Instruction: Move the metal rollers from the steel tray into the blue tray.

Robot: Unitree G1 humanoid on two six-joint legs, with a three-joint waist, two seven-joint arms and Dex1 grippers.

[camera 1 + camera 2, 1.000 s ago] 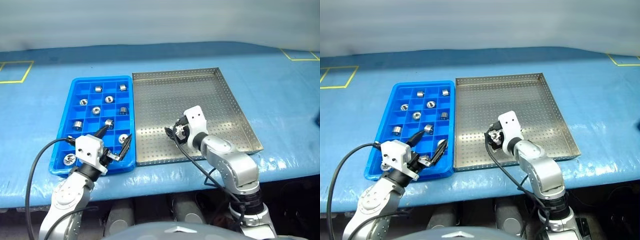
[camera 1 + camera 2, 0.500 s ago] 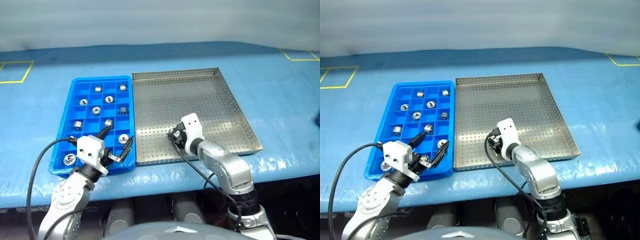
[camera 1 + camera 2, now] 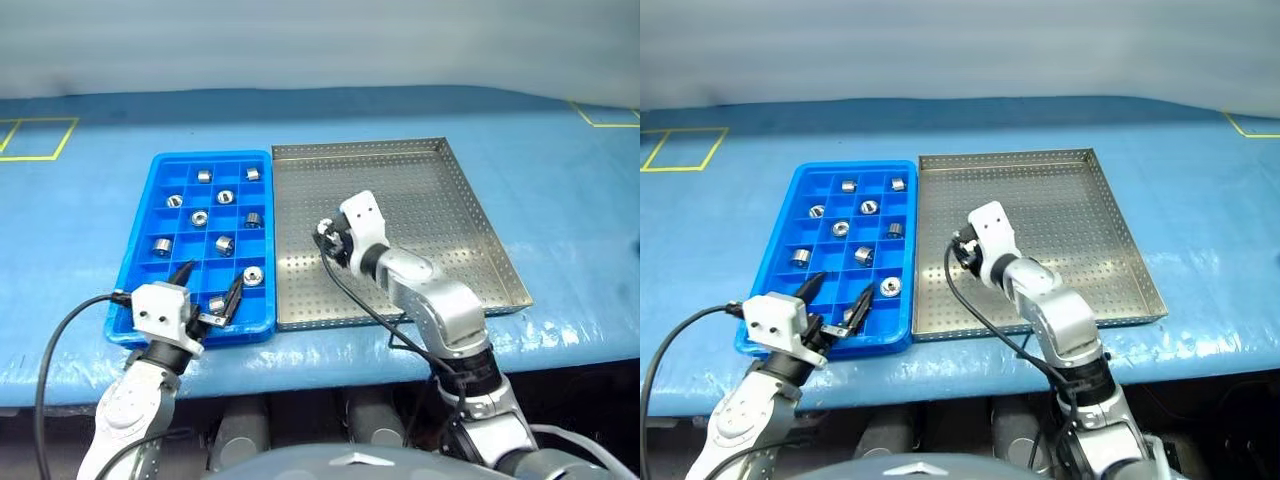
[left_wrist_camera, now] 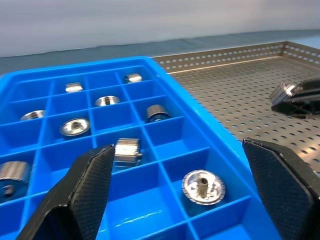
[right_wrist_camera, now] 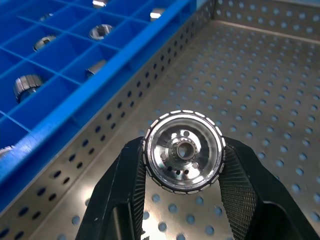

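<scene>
Since a second ago our right gripper (image 5: 182, 195) has risen off the steel tray (image 3: 470, 215), clenched on a metal roller (image 5: 183, 151); left gripper (image 3: 208, 292) gapes over the blue tray (image 3: 150, 195).

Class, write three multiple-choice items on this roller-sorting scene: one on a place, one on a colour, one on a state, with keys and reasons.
1. Where is the right gripper?
A over the steel tray
B over the blue tray
C off the table

2. What colour is the compartment tray?
A red
B blue
C green

3. How is the left gripper?
A shut on a roller
B shut, holding nothing
C open

Key: 1 A, perforated steel tray lies beneath it; 2 B, bright blue; 3 C, fingers stand wide apart, while the right one clamps a roller.
</scene>
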